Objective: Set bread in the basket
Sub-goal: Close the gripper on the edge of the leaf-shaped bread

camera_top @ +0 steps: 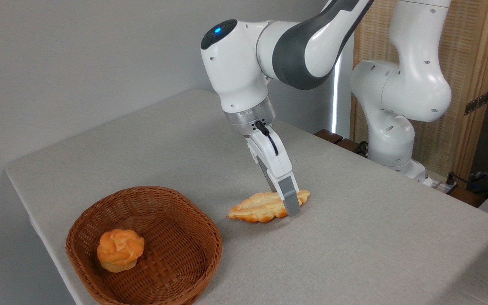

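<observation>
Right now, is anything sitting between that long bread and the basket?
No. The bare table lies between the long braided loaf and the wicker basket. A small round bun already sits inside, toward its left.

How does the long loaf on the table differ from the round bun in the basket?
The long loaf is flat, leaf-shaped and pale golden with browned pointed ends; the round bun is small, puffy and deeper orange-brown. The loaf lies on the table, outside the basket; the bun sits inside it. The gripper has its fingers down at the loaf; nothing touches the bun. Both have bumpy baked-looking crusts.
</observation>
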You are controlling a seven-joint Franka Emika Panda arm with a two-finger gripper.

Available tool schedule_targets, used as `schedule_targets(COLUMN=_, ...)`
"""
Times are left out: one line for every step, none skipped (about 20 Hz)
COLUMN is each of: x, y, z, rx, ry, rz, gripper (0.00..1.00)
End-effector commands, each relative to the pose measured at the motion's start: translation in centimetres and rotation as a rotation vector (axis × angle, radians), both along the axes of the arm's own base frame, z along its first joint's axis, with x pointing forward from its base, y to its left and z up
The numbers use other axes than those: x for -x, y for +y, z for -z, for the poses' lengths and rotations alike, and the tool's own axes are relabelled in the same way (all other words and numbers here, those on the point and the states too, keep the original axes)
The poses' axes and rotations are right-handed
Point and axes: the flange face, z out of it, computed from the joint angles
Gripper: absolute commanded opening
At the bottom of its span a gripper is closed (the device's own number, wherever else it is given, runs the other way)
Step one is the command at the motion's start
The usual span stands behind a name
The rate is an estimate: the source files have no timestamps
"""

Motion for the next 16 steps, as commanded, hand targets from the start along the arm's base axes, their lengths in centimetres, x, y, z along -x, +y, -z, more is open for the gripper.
schedule_targets(x=-0.2, y=-0.19, z=0.07, rx=-0.007, ry=-0.031, rz=0.023, gripper=1.0)
schedule_targets(x=-0.28, y=-0.2, z=0.17, rx=-0.007, ry=-0.033, rz=0.023, gripper=1.0)
schedule_targets(x=-0.35, y=-0.28, z=0.34, rx=-0.007, ry=-0.032, rz=0.024, gripper=1.0)
schedule_targets(x=-0.36, y=-0.35, z=0.34, rx=-0.007, ry=-0.033, rz=0.026, gripper=1.0)
schedule_targets(x=-0.38, y=-0.35, z=0.32, rx=-0.007, ry=-0.035, rz=0.026, gripper=1.0)
schedule_targets(x=-0.4, y=-0.36, z=0.31, rx=-0.006, ry=-0.036, rz=0.026, gripper=1.0)
schedule_targets(x=-0.45, y=-0.43, z=0.24, rx=-0.007, ry=-0.039, rz=0.028, gripper=1.0)
schedule_targets(x=-0.52, y=-0.45, z=0.19, rx=-0.005, ry=-0.045, rz=0.026, gripper=1.0)
schedule_targets(x=-0.72, y=-0.5, z=0.18, rx=-0.002, ry=-0.062, rz=0.029, gripper=1.0)
schedule_targets(x=-0.9, y=-0.54, z=0.22, rx=0.0, ry=-0.072, rz=0.03, gripper=1.0)
schedule_targets(x=-1.02, y=-0.69, z=0.58, rx=0.0, ry=-0.068, rz=0.034, gripper=1.0)
schedule_targets(x=-1.07, y=-0.84, z=0.69, rx=-0.001, ry=-0.068, rz=0.037, gripper=1.0)
schedule_targets(x=-1.15, y=-0.99, z=0.78, rx=0.0, ry=-0.071, rz=0.041, gripper=1.0)
schedule_targets(x=-1.16, y=-0.99, z=0.85, rx=0.0, ry=-0.069, rz=0.039, gripper=1.0)
schedule_targets(x=-1.16, y=-0.99, z=0.85, rx=0.0, ry=-0.069, rz=0.039, gripper=1.0)
schedule_targets(x=-1.19, y=-1.0, z=0.9, rx=0.0, ry=-0.069, rz=0.04, gripper=1.0)
